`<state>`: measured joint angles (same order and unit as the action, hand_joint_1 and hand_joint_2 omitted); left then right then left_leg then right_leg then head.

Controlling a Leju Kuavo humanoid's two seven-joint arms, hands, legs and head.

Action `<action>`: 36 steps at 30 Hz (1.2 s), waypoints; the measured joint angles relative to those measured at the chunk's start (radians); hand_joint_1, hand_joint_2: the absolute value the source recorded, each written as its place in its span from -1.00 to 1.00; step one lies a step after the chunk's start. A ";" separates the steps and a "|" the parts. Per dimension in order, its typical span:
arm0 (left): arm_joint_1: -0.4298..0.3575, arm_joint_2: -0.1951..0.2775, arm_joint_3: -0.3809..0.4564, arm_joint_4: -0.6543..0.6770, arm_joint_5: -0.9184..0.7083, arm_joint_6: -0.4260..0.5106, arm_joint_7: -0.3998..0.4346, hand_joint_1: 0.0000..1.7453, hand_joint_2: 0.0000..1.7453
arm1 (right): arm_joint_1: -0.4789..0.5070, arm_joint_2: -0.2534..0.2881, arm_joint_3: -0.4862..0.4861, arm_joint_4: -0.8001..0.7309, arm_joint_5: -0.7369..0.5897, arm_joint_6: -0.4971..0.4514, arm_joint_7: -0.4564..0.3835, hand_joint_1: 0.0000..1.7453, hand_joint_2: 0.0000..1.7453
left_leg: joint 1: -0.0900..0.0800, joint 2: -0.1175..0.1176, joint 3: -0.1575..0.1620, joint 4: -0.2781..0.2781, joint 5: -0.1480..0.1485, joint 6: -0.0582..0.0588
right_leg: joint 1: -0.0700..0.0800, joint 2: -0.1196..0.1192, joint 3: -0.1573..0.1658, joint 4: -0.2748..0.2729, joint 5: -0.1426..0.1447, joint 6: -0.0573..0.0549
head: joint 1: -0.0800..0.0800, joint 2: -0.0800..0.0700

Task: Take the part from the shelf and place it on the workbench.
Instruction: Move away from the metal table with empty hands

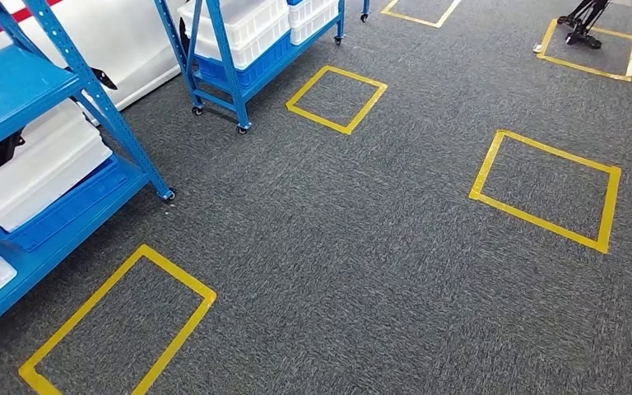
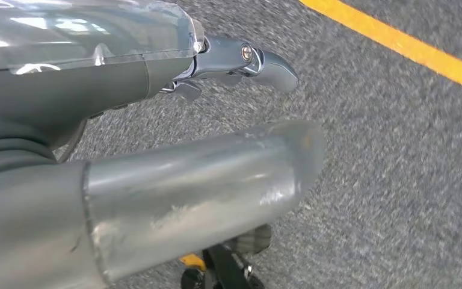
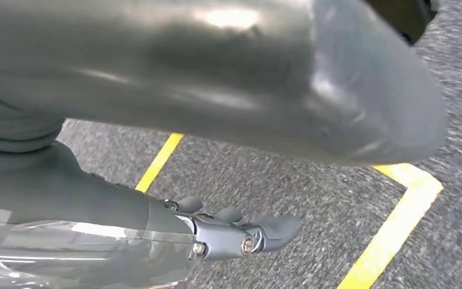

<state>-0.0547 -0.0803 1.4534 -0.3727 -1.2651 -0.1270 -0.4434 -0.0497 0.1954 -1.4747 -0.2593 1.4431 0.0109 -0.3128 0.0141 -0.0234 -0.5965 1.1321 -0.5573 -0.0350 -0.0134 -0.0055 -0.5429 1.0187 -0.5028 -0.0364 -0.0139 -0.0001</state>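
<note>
Open grey carpet (image 1: 362, 247) ahead; blue shelf (image 1: 66, 164) (bins aboard) blocks left, second rack (image 1: 239, 49) behind

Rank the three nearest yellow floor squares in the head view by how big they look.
1. Near-left square, largest, though closest to the camera and cut off by the frame edge.
2. Right square.
3. Middle square, smallest, and also farthest, so true sizes may match.
</note>
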 joint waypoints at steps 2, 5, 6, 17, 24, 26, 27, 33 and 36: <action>-0.001 0.000 0.000 0.000 0.000 0.000 0.000 -1.00 -1.00 | 0.003 0.000 0.000 0.000 0.000 0.000 0.000 -1.00 -1.00 | 0.000 0.014 -0.060 0.129 -0.057 -0.004 | 0.006 -0.024 -0.001 0.001 -0.002 -0.005 | -0.003 0.000; 0.004 0.000 0.000 0.000 0.000 -0.002 0.000 -1.00 -1.00 | 0.002 0.001 0.001 0.000 0.002 0.000 0.004 -1.00 -1.00 | 0.000 0.018 -0.061 0.139 -0.032 -0.002 | 0.011 -0.053 0.000 0.002 -0.005 -0.008 | -0.003 0.000; 0.005 0.000 0.000 0.000 0.000 -0.002 0.000 -1.00 -1.00 | 0.002 0.001 0.001 0.000 0.003 0.000 0.005 -1.00 -1.00 | -0.001 0.019 -0.050 0.116 -0.016 -0.001 | 0.012 -0.057 0.001 0.002 -0.006 -0.008 | -0.003 0.000; 0.001 -0.001 0.000 0.000 -0.003 -0.002 0.004 -1.00 -1.00 | 0.000 0.004 0.011 0.000 0.019 -0.012 0.033 -1.00 -1.00 | -0.010 0.034 0.071 -0.144 0.088 0.053 | 0.009 -0.045 -0.016 0.091 -0.080 0.034 | 0.004 0.000; 0.000 -0.008 0.000 0.000 -0.003 -0.002 0.008 -1.00 -1.00 | 0.004 0.004 0.016 0.000 0.026 -0.018 0.056 -1.00 -1.00 | -0.008 -0.060 0.063 -0.132 0.086 0.049 | -0.005 0.047 -0.042 0.114 -0.035 0.039 | 0.008 0.000; -0.002 -0.010 0.000 0.000 -0.003 -0.002 0.009 -1.00 -1.00 | 0.006 0.004 0.018 0.000 0.028 -0.019 0.061 -1.00 -1.00 | -0.006 -0.085 0.053 -0.120 0.083 0.036 | -0.009 0.099 -0.007 0.030 -0.007 0.038 | 0.007 0.000; -0.003 -0.010 0.000 0.000 -0.003 -0.002 0.009 -1.00 -1.00 | 0.006 0.004 0.018 0.000 0.029 -0.019 0.062 -1.00 -1.00 | -0.005 -0.097 0.047 -0.118 0.083 0.029 | -0.008 0.110 -0.004 0.021 -0.011 0.036 | 0.008 0.000; -0.004 -0.013 0.000 0.000 -0.003 -0.003 0.010 -1.00 -1.00 | 0.008 0.006 0.021 0.000 0.030 -0.020 0.069 -1.00 -1.00 | -0.002 -0.004 -0.030 0.025 0.005 -0.003 | -0.001 0.016 0.008 -0.001 -0.006 0.002 | -0.004 0.000; -0.003 -0.015 0.000 0.000 -0.003 -0.003 0.010 -1.00 -1.00 | 0.008 0.006 0.021 0.000 0.030 -0.020 0.069 -1.00 -1.00 | 0.000 0.016 -0.095 0.161 -0.036 -0.009 | 0.004 -0.034 0.010 0.001 -0.012 -0.003 | -0.005 0.000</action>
<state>-0.0582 -0.0951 1.4534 -0.3731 -1.2685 -0.1302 -0.4333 -0.0412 0.2010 -1.4541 -0.2594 1.4734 -0.0088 -0.2436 0.0142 -0.0073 -0.6918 1.2932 -0.5936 -0.0441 -0.0092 -0.0398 -0.5333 1.0197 -0.5147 -0.0398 -0.0193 0.0000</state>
